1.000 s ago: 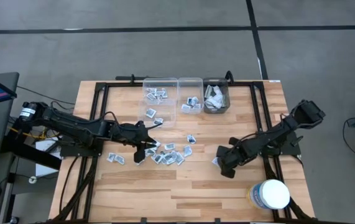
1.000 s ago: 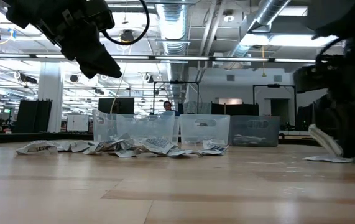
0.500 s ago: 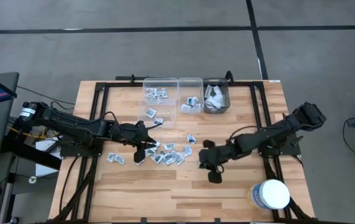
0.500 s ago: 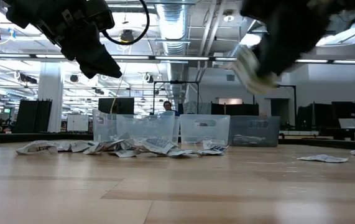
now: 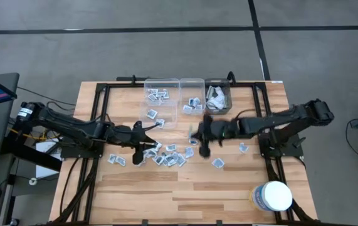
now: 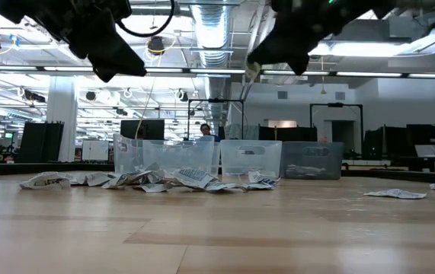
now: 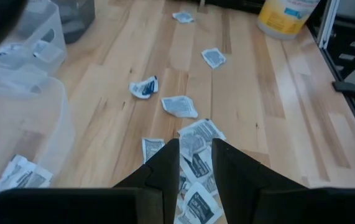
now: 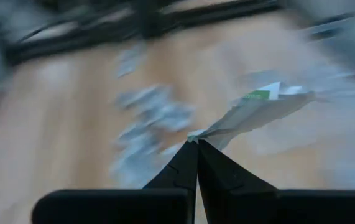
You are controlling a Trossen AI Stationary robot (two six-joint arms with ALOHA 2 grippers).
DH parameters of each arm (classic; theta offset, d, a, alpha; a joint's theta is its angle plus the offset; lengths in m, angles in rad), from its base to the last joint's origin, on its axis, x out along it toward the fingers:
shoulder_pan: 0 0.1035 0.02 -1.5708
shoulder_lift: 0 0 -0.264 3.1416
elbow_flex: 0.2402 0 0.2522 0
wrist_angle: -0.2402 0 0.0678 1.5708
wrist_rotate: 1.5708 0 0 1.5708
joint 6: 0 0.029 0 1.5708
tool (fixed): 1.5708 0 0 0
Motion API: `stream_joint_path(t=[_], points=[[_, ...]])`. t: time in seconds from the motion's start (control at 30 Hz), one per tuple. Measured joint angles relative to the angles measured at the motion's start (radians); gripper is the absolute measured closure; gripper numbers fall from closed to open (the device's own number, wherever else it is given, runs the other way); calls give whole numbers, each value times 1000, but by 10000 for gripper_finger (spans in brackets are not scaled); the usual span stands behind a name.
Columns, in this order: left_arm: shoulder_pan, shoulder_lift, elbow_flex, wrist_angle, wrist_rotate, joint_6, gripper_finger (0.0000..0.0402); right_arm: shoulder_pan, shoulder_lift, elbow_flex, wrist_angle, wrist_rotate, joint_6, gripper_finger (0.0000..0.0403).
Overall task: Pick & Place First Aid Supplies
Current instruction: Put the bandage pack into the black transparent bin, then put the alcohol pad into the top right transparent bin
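Note:
A heap of small square packets (image 5: 169,156) lies mid-table, low in the low view (image 6: 164,180). My left gripper (image 5: 144,148) hangs open above the heap's left end; between its fingers (image 7: 196,152) I see packets below, untouched. My right gripper (image 5: 200,137) is in the air between the heap and the clear bins, shut on a pale wrapper with a green print (image 8: 255,106). The low view shows it high up (image 6: 259,65). Two loose packets (image 5: 218,163) (image 5: 243,148) lie flat to the right. My right gripper pinches the pale wrapper by one corner (image 8: 207,132) between its two shut fingertips. The wrapper is lifted clear of the table and sticks out beyond the fingers; in the low view it hangs just under them (image 6: 254,71). The picture is blurred.
Three bins stand in a row at the far edge: clear left (image 5: 162,94) and middle (image 5: 192,95), dark grey right (image 5: 218,97), each with packets inside. A big white round tub (image 5: 273,196) stands at the near right corner. Black frame rails run along both table sides.
My right gripper has risen from the table at the right, near a loose packet, and swung fast toward the table's left and far side, carrying the wrapper up with it. My left gripper has risen a little above the heap.

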State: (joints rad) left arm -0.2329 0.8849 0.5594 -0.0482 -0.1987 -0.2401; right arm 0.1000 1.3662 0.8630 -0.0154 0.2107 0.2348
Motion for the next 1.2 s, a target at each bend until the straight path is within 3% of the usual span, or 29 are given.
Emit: stream_joint_path(t=[0.23, 0.5, 0.7, 1.0, 1.2], points=[[0, 1, -4, 5, 0, -9, 308, -251, -83, 0, -120, 243, 132, 402], [0, -1, -55, 9, -16, -115, 308, -480, -37, 0, -285, 211, 254, 397], [-24, -1, -66, 13, -19, -169, 308, -523, 22, 1, -278, 207, 252, 389], [-45, -1, -66, 17, -47, -184, 308, -527, 21, 1, -336, 211, 168, 303], [-45, -1, -66, 18, -48, -184, 308, -516, 20, 1, -411, 212, 166, 279]])
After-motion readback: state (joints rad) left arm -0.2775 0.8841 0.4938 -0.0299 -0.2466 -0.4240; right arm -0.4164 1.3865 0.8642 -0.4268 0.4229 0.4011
